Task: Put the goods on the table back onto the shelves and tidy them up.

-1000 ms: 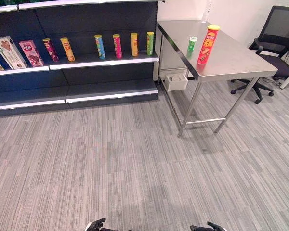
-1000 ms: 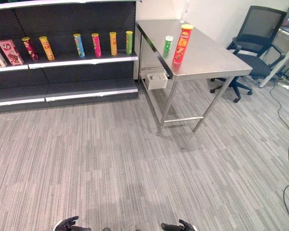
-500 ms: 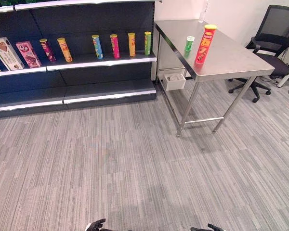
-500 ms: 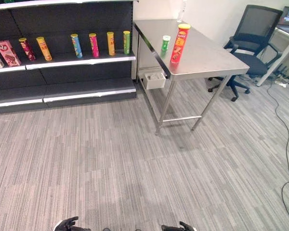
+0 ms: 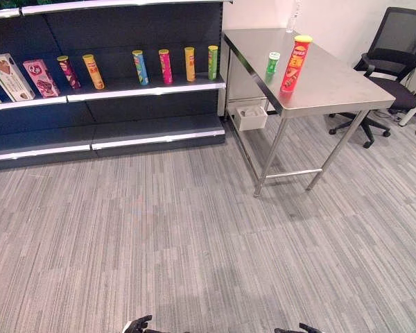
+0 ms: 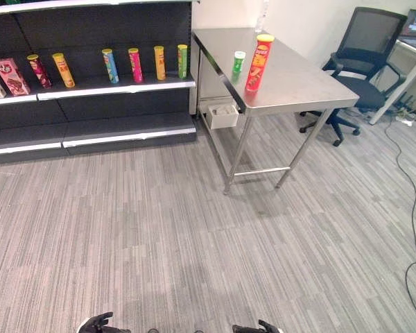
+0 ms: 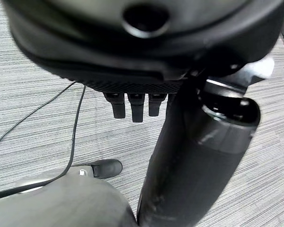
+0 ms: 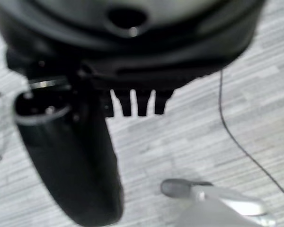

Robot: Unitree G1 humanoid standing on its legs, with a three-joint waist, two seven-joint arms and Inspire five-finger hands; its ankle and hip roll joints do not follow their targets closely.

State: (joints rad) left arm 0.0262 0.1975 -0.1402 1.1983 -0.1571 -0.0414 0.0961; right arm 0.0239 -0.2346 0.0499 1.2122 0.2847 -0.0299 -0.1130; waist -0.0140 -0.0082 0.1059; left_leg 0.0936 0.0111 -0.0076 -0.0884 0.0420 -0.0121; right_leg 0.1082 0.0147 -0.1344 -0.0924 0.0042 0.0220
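A tall red can [image 5: 295,64] and a short green can [image 5: 272,63] stand upright side by side near the left edge of the steel table [image 5: 333,87]. To the table's left is the dark shelf [image 5: 145,90], with several slim cans in a row on its middle board. My left hand [image 5: 137,325] and right hand [image 5: 299,329] hang low over the carpet, far from the table. In the left wrist view the left hand [image 7: 142,47] has straight fingers [image 7: 135,106] and holds nothing. The right hand [image 8: 132,42] looks the same, its fingers [image 8: 141,105] straight and empty.
Two pink and white boxes [image 5: 12,76] lean at the shelf's left end. A white bin [image 5: 250,116] hangs under the table by the shelf. A black office chair [image 5: 395,76] stands behind the table on the right. A clear bottle [image 5: 292,21] stands at the table's back.
The whole picture has shifted slightly left since a second ago, so the camera moved. The cans, the shelf goods and both hands stay as they were.
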